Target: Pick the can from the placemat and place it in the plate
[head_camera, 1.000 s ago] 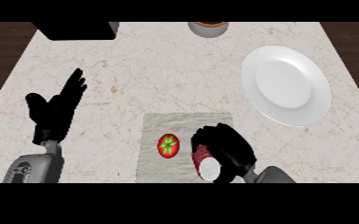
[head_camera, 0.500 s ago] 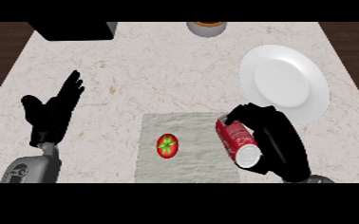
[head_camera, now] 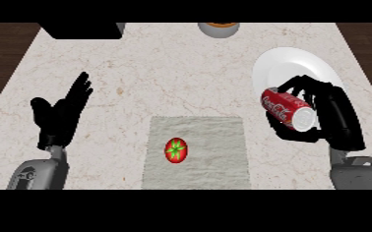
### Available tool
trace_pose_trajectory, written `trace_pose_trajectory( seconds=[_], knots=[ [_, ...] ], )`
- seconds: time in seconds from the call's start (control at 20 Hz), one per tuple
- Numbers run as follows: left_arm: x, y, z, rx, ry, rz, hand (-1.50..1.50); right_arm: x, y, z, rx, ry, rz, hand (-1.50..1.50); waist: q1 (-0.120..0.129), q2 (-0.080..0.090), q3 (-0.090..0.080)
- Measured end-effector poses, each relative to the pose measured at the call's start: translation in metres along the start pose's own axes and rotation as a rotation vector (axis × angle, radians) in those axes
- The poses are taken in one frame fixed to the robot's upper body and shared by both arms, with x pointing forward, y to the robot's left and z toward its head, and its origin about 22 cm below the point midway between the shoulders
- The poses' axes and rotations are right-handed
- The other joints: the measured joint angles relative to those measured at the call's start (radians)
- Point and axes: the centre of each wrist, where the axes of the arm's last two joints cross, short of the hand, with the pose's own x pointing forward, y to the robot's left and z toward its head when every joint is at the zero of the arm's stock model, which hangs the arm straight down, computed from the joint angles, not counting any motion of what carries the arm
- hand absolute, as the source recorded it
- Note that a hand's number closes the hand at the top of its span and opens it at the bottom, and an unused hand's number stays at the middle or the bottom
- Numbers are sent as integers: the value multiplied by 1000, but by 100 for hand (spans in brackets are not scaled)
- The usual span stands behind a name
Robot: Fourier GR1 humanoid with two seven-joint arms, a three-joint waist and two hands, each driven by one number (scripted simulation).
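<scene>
The right hand (head_camera: 330,115) has its fingers curled round the red can (head_camera: 288,109), which lies tilted on its side in the grasp, its pale end facing right and angled towards the bench's near edge. The can is off the placemat (head_camera: 198,152) and sits at the near rim of the white plate (head_camera: 287,66), partly over it, near the bench's right edge. Whether it touches the plate cannot be told.

The can looks like a light, stiff cylinder with a smooth, probably slippery wall; held sideways it is likely to roll once let go. A hold across the middle of its body, as here, suits it best.

A tomato (head_camera: 176,150) lies on the placemat by the bench's near edge. The left hand (head_camera: 59,113) rests spread, fingers up, near the left edge.
</scene>
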Motion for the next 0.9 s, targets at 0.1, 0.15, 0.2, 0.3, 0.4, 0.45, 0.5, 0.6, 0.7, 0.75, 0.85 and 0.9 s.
trace_pose_trajectory(
  seconds=[0.1, 0.15, 0.2, 0.3, 0.4, 0.45, 0.5, 0.6, 0.7, 0.75, 0.85, 0.9],
  knots=[
    [7, 1, -3, -4, -6, -1, 0, -21, -8, -10, -14, 30, 6, 150, 2, 1, 0],
    [6, 2, -4, -6, -5, -2, 0, -31, -7, -15, -20, 42, 8, 150, 3, 1, 0],
    [7, 1, -5, -2, -2, -2, 0, -43, -9, -15, -25, 55, 12, 150, 4, 1, 0],
    [8, -5, -6, -11, -1, 0, 0, -62, -13, -26, -29, 78, 16, 150, 6, 2, 0],
    [8, 1, -6, -10, -4, 0, 0, -80, -17, -30, -22, 92, 33, 150, 7, 2, 0],
    [7, 2, -8, -11, -7, -1, 0, -89, -20, -35, -14, 98, 51, 150, 9, 3, 0],
    [10, 2, -8, -13, -6, -2, 0, -96, -18, -38, -4, 105, 68, 150, 11, 3, 0],
    [12, -1, -11, -17, -10, -4, 0, -111, -18, -42, 42, 126, 101, 150, 15, 4, 0],
    [10, -10, -7, -23, -11, -4, 0, -122, -23, -46, 99, 136, 125, 150, 17, 5, 1],
    [10, -8, -7, -22, -15, -7, 0, -130, -23, -45, 123, 164, 101, 150, 21, 6, 1],
    [9, -6, -8, -25, -19, -1, 0, -141, -22, -46, 167, 212, 51, -150, 24, 7, 1],
    [11, -5, -10, -23, -18, -1, 0, -147, -19, -43, 194, 221, 37, -150, 23, 7, 1]
  ],
)
